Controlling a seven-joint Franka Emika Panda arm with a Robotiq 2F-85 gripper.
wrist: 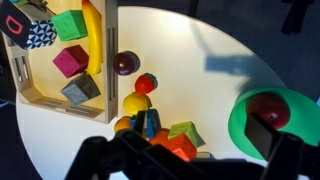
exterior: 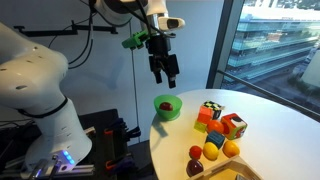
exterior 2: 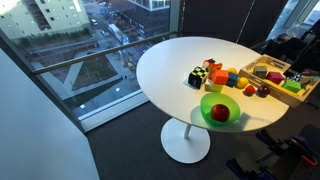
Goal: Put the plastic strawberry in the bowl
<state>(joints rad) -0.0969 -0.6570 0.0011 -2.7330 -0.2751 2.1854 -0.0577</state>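
The green bowl [exterior: 172, 110] stands near the table edge, seen in both exterior views [exterior 2: 207, 102] and at the right of the wrist view [wrist: 240, 118]. A bright red rounded fruit, the plastic apple [exterior 2: 220, 113], lies inside it [exterior: 164, 102] [wrist: 268, 108]. My gripper [exterior: 164, 72] hangs well above the bowl, open and empty. In the wrist view its fingers [wrist: 190, 140] spread wide, one finger edge over the bowl.
Loose toy fruits lie on the white round table [exterior 2: 165, 70]: maroon [wrist: 125, 63], red-orange [wrist: 146, 84], yellow [wrist: 136, 103], orange [wrist: 123, 125]. Coloured blocks [wrist: 183, 132] sit beside them. A wooden tray [wrist: 60, 95] holds more blocks. Windows border the table.
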